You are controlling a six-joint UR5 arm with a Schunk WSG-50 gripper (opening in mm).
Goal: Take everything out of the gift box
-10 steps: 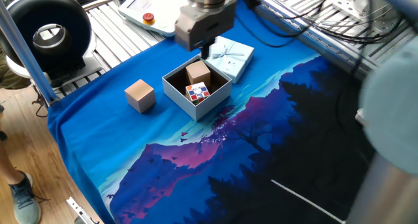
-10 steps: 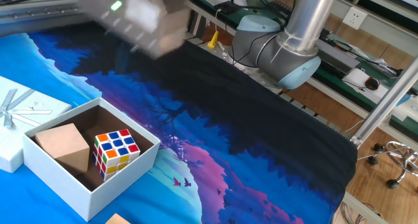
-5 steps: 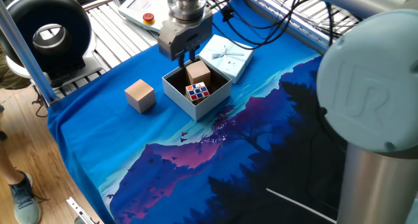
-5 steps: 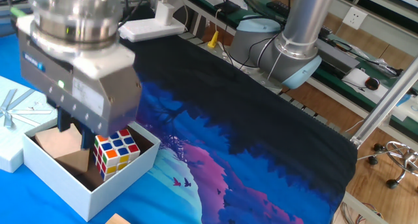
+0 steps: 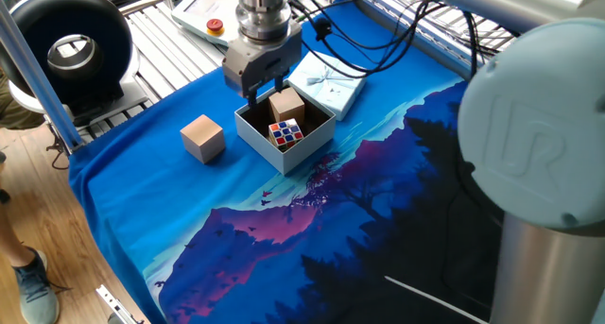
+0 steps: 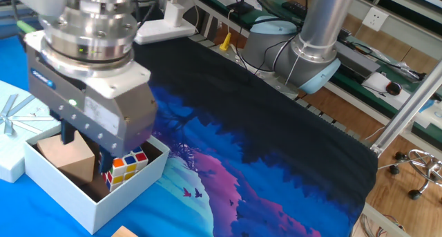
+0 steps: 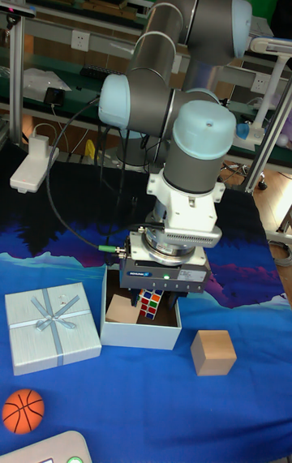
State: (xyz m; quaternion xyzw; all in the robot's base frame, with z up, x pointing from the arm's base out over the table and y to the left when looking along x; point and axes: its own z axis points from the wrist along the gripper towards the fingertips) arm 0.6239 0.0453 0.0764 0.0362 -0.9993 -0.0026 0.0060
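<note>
Tan wooden cube (image 6: pixel 68 156) sits beneath gripper (image 6: pixel 86 148); jaws are open.

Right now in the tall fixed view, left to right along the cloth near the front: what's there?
Orange ball → lid with ribbon bow → gift box, with the puzzle cube inside and the gripper down in it → plain tan cube outside the box.

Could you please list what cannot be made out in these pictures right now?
- Gripper fingertips: partly hidden in the tall view.
- Wooden cube: mostly behind the gift box wall, tall view.
- Puzzle cube: partly covered by the gripper.
</note>
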